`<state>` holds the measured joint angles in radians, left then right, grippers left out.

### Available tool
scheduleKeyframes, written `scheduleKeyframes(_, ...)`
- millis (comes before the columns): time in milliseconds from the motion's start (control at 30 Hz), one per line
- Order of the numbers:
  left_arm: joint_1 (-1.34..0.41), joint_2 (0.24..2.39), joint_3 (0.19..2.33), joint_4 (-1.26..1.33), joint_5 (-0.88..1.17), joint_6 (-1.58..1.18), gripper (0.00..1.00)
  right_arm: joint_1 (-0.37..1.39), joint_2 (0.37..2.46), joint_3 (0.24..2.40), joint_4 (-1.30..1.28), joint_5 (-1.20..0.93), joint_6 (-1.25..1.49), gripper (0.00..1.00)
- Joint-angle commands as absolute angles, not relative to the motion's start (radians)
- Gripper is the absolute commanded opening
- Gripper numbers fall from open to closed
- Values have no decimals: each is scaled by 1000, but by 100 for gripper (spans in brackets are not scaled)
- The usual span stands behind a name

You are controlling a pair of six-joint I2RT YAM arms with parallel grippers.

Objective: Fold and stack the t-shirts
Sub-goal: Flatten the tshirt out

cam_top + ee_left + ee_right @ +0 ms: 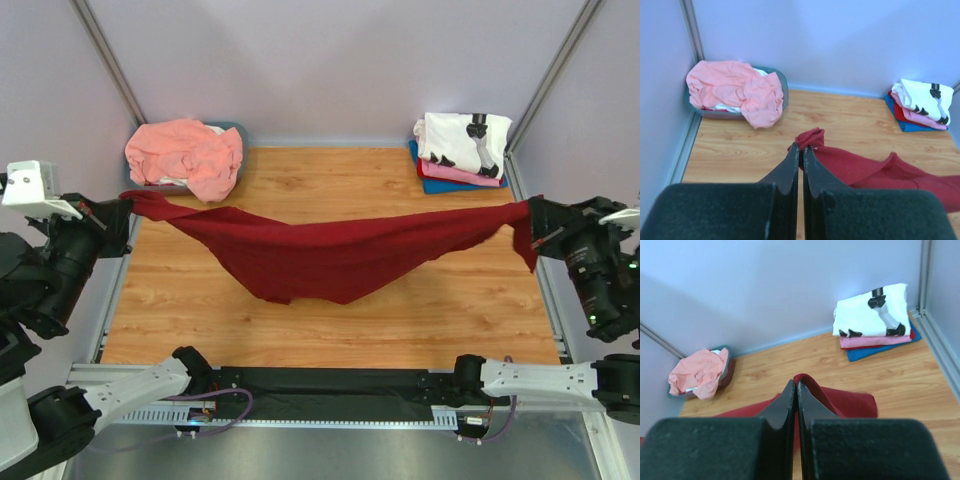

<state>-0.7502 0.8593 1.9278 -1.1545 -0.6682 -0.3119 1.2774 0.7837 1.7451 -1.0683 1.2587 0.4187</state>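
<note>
The dark red t-shirt [330,255] hangs stretched across the table between both grippers, sagging in the middle. My left gripper [126,203] is shut on its left end, seen in the left wrist view [810,137]. My right gripper [532,218] is shut on its right end, seen in the right wrist view [807,379]. A salmon-pink t-shirt [185,155] lies crumpled over a teal basket [236,128] at the back left. At the back right a folded stack has the white printed t-shirt [465,140] on top of pink and blue ones [440,182].
The wooden tabletop [330,320] is bounded by pale walls and metal rails at the sides. The arms' black base bar [330,385] runs along the near edge.
</note>
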Motion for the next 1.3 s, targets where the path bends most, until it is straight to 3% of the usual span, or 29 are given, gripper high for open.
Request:
scheduleKeyframes(0,-745,835,1947,-1047,-690,-213,0,1273,692,1700,-741,1304,73,0)
scheduleKeyframes(167,-744,798,1905,-907,-631,-106,0,1273,591,1536,-330,1137,-292,0)
scheduleKeyframes(300,-744,834,1951,-749,-615,0,0,1273,629,1565,-99,968,-517,0)
scheduleKeyframes(600,-744,799,1951,-379,-431,222,0,1273,773,1764,-70,575,-670,1)
scheduleKeyframes(700,-744,811,1971,-400,-434,218,0,1275,794,1746,-52,633,-679,0)
scheduleKeyframes(833,-744,863,1961,-492,-505,180,0,1273,828,1573,183,1059,-837,0)
scheduleKeyframes(900,-744,874,1916,-541,-503,154,0,1273,824,1461,302,1162,-870,0)
scheduleKeyframes(967,-744,894,1870,-552,-467,118,0,1272,786,1326,220,1236,-697,0)
scheduleKeyframes(1000,-744,908,1835,-557,-459,109,0,1263,772,1292,69,1268,-598,0)
scheduleKeyframes(1033,-744,952,1833,-571,-451,95,0,1255,753,1261,-60,1272,-311,0)
scheduleKeyframes(1067,-744,977,1839,-612,-445,69,0,1240,749,1237,-326,1273,-164,0)
scheduleKeyframes(1167,-744,1081,1881,-690,-434,38,0,1169,755,1221,-631,1263,288,0)
scheduleKeyframes(1267,-744,1126,1904,-716,-448,12,0,1091,746,1221,-895,1174,536,0)
